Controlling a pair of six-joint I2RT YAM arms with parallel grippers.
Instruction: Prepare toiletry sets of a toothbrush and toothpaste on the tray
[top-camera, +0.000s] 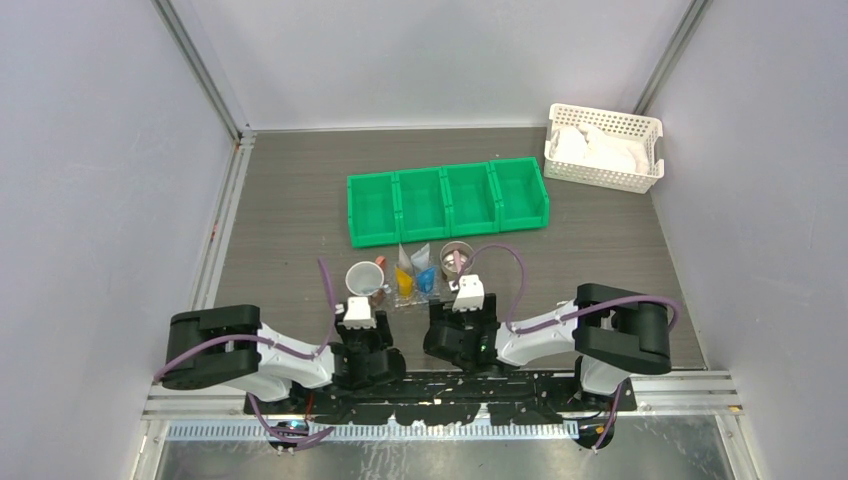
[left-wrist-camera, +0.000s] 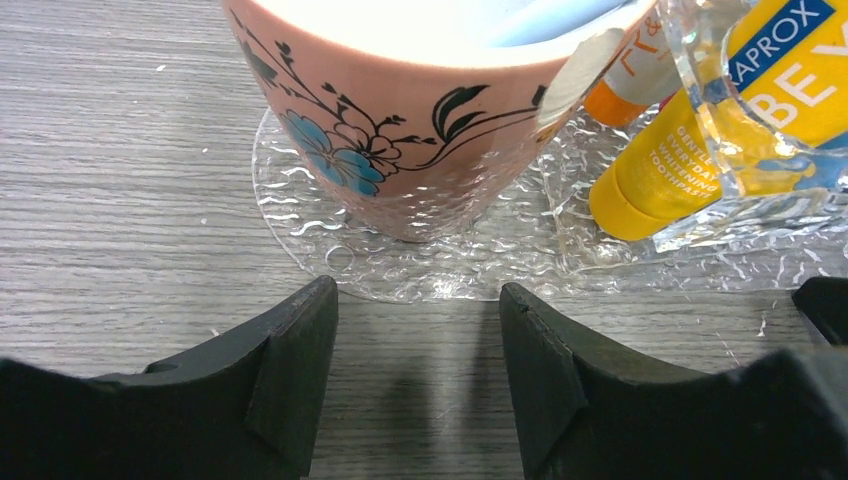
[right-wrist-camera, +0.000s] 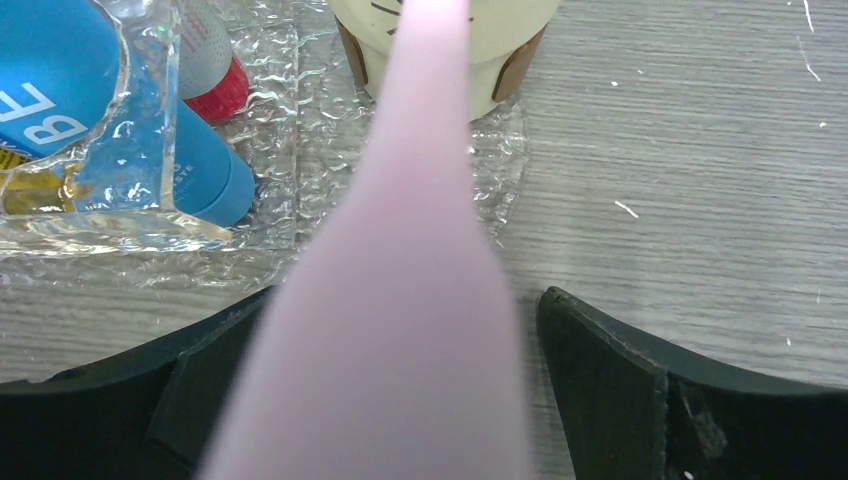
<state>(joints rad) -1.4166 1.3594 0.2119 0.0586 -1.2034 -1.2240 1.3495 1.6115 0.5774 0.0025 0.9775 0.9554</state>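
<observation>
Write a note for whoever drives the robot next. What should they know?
The left pincer is open and empty at the near edge of the tray, facing the pink floral cup.
The right pincer is open; the pink toothbrush runs through it, unclamped.
Both cups stand on the tray; the toothbrush stands in the cream cup. The yellow toothpaste and blue toothpaste stand cap-down in a clear holder between them, a red-capped tube behind.
Done: two brushes and the tubes are on the tray.
The floral cup already holds a light blue brush.
</observation>
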